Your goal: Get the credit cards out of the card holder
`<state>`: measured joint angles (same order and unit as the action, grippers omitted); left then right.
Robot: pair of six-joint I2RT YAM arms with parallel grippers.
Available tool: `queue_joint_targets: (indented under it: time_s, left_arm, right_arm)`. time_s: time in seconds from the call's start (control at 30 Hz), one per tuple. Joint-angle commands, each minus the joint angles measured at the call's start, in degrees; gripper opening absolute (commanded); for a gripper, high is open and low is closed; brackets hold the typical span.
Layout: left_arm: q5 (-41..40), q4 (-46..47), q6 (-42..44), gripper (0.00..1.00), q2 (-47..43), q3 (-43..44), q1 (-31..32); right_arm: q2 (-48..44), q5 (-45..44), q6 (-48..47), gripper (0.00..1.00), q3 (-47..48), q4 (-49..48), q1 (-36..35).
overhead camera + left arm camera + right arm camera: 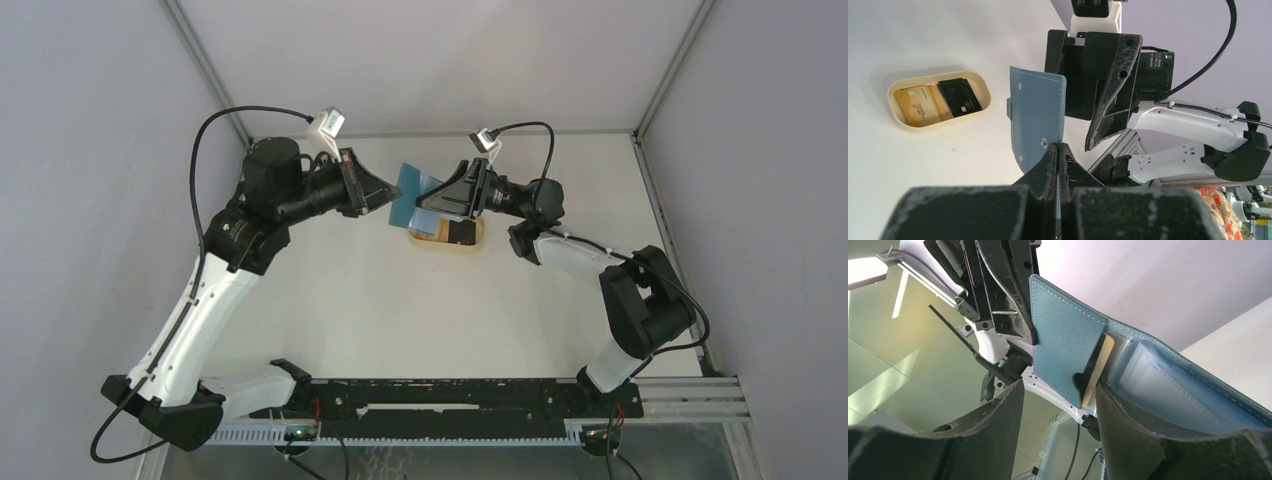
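While your left gripper (1058, 149) is clamped tight on the near edge of the card holder (1038, 112), the wallet is held clear of the table (948, 160), up between your two grippers. It stands on edge, its long axis running away from the left fingers toward the right gripper (1059, 389). Outside you see teal-blue grained leather with pale stitching and small metal snap studs; inside, lighter blue slots. One tan credit card (1099, 365) pokes its thin edge out of the pocket, pointing at the right wrist. Your right jaws stand apart, one on either side of that pocket flap, gripping nothing; whether they touch the leather you cannot tell. Farther off on the table sits the beige oval tray (898, 119), holding a gold card (918, 104) and a black card (960, 96) side by side
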<state>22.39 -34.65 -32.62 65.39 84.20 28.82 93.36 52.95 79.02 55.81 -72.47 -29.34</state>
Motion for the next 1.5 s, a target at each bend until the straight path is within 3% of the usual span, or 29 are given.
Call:
queue_joint_targets:
  time_s: [0.0, 0.37, 0.6, 1.1, 1.2, 1.47]
  left_arm:
    - [0.0, 2.5, -0.4, 0.0, -1.5, -2.0, -0.3]
    - [-2.1, 2.0, -0.3, 0.0, -2.6, -4.6, -1.9]
    - [-1.4, 2.8, -0.8, 0.0, -3.5, -5.8, -2.8]
    - [0.9, 5.0, -1.7, 0.0, -3.6, -6.8, -2.9]
    - [0.8, 5.0, -1.6, 0.0, -3.8, -7.1, -3.0]
    - [1.1, 4.8, -1.2, 0.0, -4.4, -7.8, -4.3]
  right_arm:
    - [-0.8, -1.8, 3.1, 0.63, 2.0, -6.6, -0.4]
    - [-1.3, -1.6, 5.4, 0.59, 2.0, -8.8, -0.1]
    - [-1.8, -2.0, 5.7, 0.39, 2.0, -9.0, -0.4]
    - [-1.1, -2.8, 2.9, 0.38, 2.0, -5.7, -1.7]
    - [-1.1, -2.8, 3.0, 0.31, 2.0, -5.7, -1.7]
    - [-0.5, -2.3, 3.6, 0.0, 2.7, -5.6, -1.5]
